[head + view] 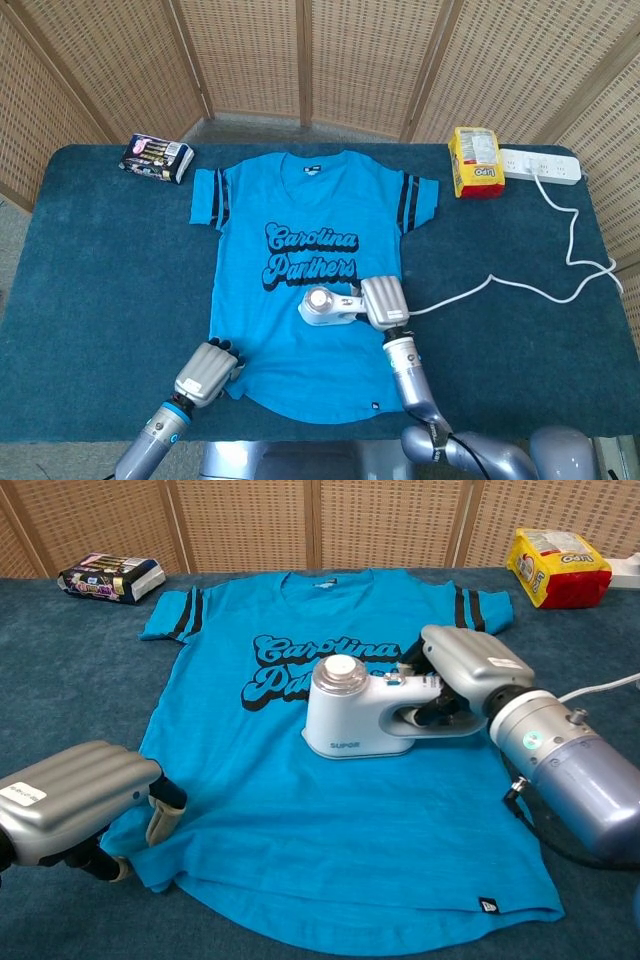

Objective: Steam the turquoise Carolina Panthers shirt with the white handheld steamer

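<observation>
Right hand [465, 670] grasps steamer [355, 712] by its handle, body pointing left across shirt [320, 810]; left hand [70, 800] pins the hem corner.

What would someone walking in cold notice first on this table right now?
The turquoise shirt spread flat mid-table, with the white steamer standing on it just below the Carolina Panthers lettering, gripped by the right hand. Next, the left hand holding the hem's lower left corner, and the yellow packet beside the power strip at the far right.
</observation>
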